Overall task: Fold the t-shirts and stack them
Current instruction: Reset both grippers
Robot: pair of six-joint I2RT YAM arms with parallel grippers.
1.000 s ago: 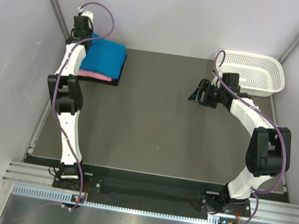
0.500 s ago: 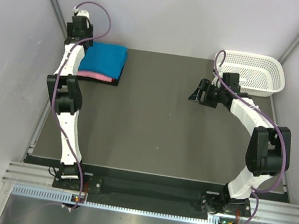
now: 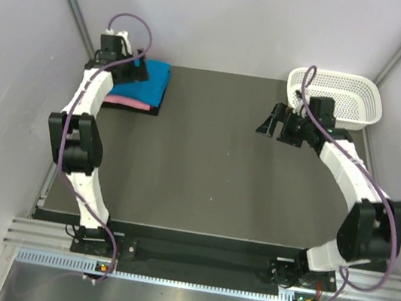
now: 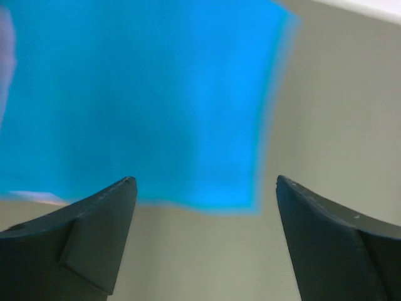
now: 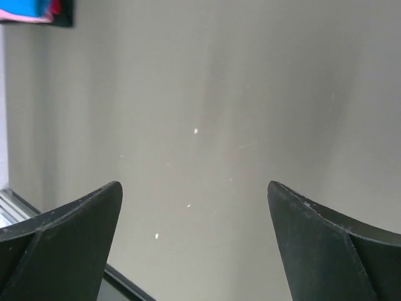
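The t-shirts lie folded in one stack at the mat's back left corner. The turquoise t-shirt is on top, the pink t-shirt under it, and the dark t-shirt shows as a thin edge at the bottom. My left gripper hovers over the stack's left part, open and empty. In the left wrist view the turquoise t-shirt fills the upper left, beyond my open left gripper. My right gripper is open over bare mat at the right. The stack shows at the top left corner of the right wrist view, far from my right gripper.
A white perforated basket stands at the back right corner, just behind the right arm. The dark mat covers the table between the arms. Grey walls close in on both sides and the back.
My left gripper opened and let go of the turquoise t-shirt, swinging right from the stack's back left edge to above it. My right gripper opened wider and its arm shifted slightly right.
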